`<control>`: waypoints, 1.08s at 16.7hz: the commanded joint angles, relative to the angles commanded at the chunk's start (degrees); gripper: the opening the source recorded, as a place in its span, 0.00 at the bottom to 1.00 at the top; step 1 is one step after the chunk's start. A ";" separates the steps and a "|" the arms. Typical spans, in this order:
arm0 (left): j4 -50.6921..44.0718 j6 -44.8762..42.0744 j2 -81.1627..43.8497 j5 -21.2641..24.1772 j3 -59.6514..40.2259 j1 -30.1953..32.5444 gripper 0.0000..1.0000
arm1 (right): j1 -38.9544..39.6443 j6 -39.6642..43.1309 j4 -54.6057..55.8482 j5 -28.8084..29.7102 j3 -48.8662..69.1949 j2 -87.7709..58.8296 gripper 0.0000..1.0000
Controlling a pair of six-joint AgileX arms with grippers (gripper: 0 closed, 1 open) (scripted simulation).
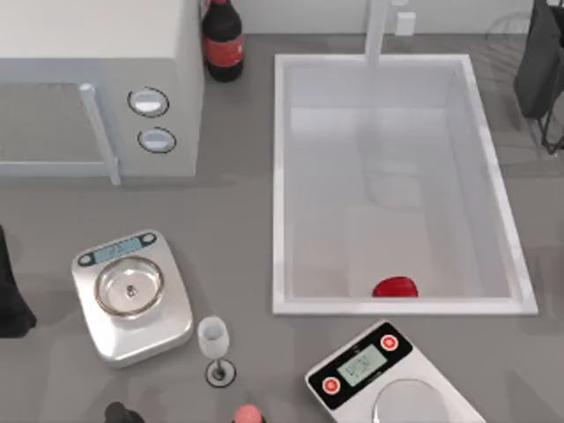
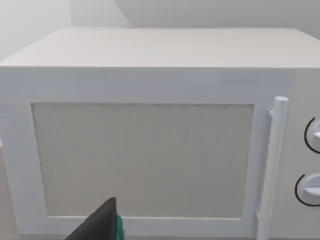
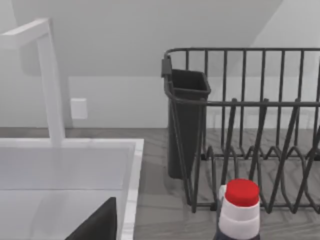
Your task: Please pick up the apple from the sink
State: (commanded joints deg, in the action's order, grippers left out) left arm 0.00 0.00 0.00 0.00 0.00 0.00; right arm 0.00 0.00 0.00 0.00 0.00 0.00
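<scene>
- The apple (image 1: 395, 287) lies inside the sink (image 1: 280, 176), against its near wall.
- No claw is close to it.
- I cannot tell how wide either claw is; both arms sit parked at the counter (image 1: 238, 229) sides.

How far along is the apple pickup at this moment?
Nothing looks done yet. The apple lies on the floor of the sink, against its near wall, with no gripper by it. Nothing is in hand: the left arm sits at the table's left edge, facing the microwave; the right wrist view looks past the sink's corner to a dish rack. Reaching in, gripping and lifting all remain.
</scene>
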 joint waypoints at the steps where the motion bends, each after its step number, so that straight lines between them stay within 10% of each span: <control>1: 0.00 0.00 0.00 0.00 0.00 0.00 1.00 | 0.00 0.00 0.00 0.00 0.00 0.00 1.00; 18: 0.00 0.00 0.00 0.00 0.00 0.00 1.00 | 5.02 -5.19 -10.01 0.02 14.78 -16.83 1.00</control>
State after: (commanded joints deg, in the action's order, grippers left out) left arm 0.00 0.00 0.00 0.00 0.00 0.00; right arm 5.02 -5.19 -10.01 0.02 14.78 -16.83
